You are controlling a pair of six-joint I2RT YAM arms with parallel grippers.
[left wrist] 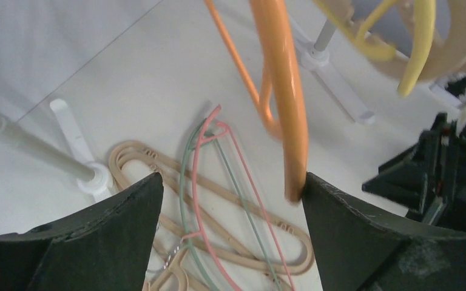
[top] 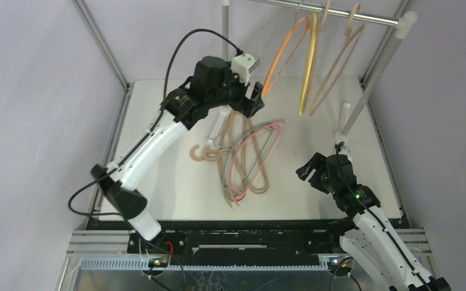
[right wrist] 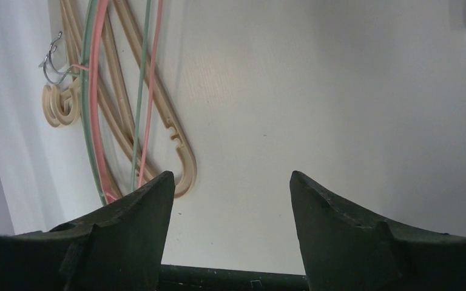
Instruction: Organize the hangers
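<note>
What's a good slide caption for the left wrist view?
Left gripper, jaws open, beside the hanging orange hanger; beige, pink and green hangers lie below.

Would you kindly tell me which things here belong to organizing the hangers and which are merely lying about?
Job: orange hanger, yellow hanger, hung beige hangers; on the table, loose beige hangers, pink hanger, green hanger.
Just there: silver rail, white rack foot, black cable.

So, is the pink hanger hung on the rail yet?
No, the pink hanger lies on the table in the tangle, well away from the rail.
</note>
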